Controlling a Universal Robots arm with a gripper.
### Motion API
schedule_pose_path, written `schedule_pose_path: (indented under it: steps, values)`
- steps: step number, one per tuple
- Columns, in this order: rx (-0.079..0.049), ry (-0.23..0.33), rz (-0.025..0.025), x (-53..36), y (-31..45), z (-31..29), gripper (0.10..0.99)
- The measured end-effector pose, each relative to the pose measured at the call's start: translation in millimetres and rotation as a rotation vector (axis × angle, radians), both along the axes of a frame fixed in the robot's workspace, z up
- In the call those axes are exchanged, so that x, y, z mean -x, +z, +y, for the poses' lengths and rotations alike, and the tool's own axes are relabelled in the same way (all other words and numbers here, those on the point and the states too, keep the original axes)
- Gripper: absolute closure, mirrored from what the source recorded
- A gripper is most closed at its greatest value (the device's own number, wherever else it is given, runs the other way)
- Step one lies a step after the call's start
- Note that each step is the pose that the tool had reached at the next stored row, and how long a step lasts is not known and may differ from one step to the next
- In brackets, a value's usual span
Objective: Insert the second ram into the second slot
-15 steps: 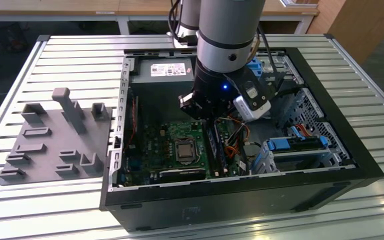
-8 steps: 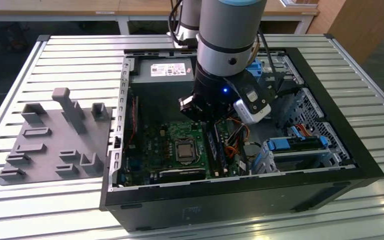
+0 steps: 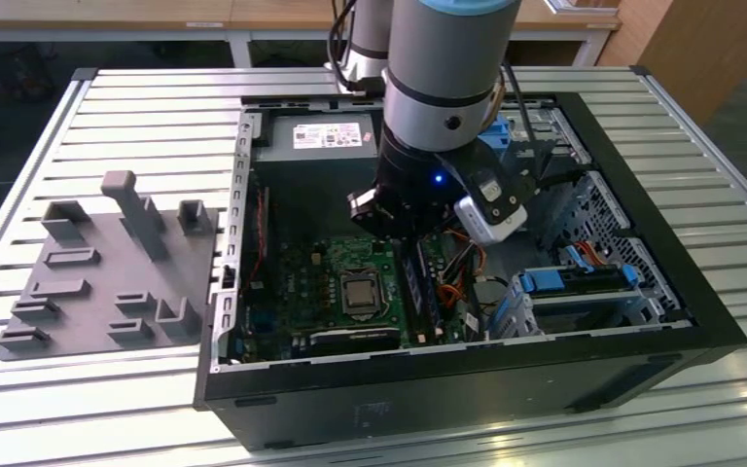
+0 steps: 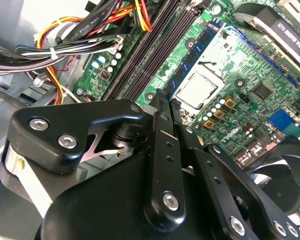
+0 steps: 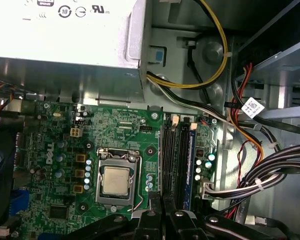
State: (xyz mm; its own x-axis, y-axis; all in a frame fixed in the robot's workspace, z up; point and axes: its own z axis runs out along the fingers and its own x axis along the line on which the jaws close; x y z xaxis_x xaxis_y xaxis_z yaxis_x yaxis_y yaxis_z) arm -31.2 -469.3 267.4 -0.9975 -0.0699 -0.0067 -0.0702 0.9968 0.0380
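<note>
In the exterior view my arm [image 3: 445,88] reaches down into the open computer case [image 3: 478,375], over the memory slots [image 5: 182,160] on the green motherboard [image 3: 308,282]. My gripper [image 5: 162,201] has its fingers [image 5: 151,215] drawn together, shut on the second ram [image 4: 192,57], a thin blue stick with dark chips. That stick runs straight out from the fingertips [image 4: 159,102], along the slot nearest the processor socket [image 5: 115,181]. From above it appears as a narrow dark edge [image 5: 165,160]. How deep it sits is hidden. Another blue stick [image 5: 191,160] stands further over, on the cable side.
The silver power supply [image 5: 65,30] borders the board. Cable bundles [image 5: 270,170] crowd the side beyond the slots. A drive cage with blue clips [image 3: 575,282] fills the case on the exterior view's right. A grey parts holder [image 3: 101,272] lies on the slatted table at its left.
</note>
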Motion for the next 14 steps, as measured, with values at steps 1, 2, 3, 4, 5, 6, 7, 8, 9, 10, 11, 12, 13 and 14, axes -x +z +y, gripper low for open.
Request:
schedule_pose_path:
  steps: [1, 2, 3, 4, 5, 6, 7, 8, 9, 10, 11, 12, 13, 14]
  values:
    - [0.0, 0.0, 0.0003, 0.0, -0.4, -0.3, 0.953]
    - [0.0, 0.0, 0.0007, -0.1, -0.8, -0.6, 0.953]
    - [0.0, 0.0, 0.0016, -0.3, -0.9, -0.7, 0.953]
    - [0.0, -0.001, 0.0017, -0.3, -1.0, -0.8, 0.953]
    - [0.0, -0.002, 0.0017, -0.3, -1.3, -0.9, 0.953]
    - [0.0, -0.002, 0.0017, -0.3, -1.6, -0.9, 0.953]
    - [0.0, -0.003, 0.0016, -0.3, -2.1, -0.9, 0.953]
    - [0.0, -0.003, 0.0016, -0.3, -2.7, -0.9, 0.953]
    - [0.0, -0.003, 0.0017, -0.3, -3.3, -0.9, 0.953]
    - [0.001, -0.004, 0.0017, -0.3, -4.2, -0.9, 0.953]
    - [0.001, -0.005, 0.0017, -0.3, -5.0, -1.0, 0.953]
    - [0.002, -0.005, 0.0017, -0.3, -5.4, -1.2, 0.953]
    - [0.002, -0.006, 0.0017, -0.4, -6.3, -1.7, 0.953]
    - [0.002, -0.006, 0.0016, -0.4, -7.7, -2.2, 0.953]
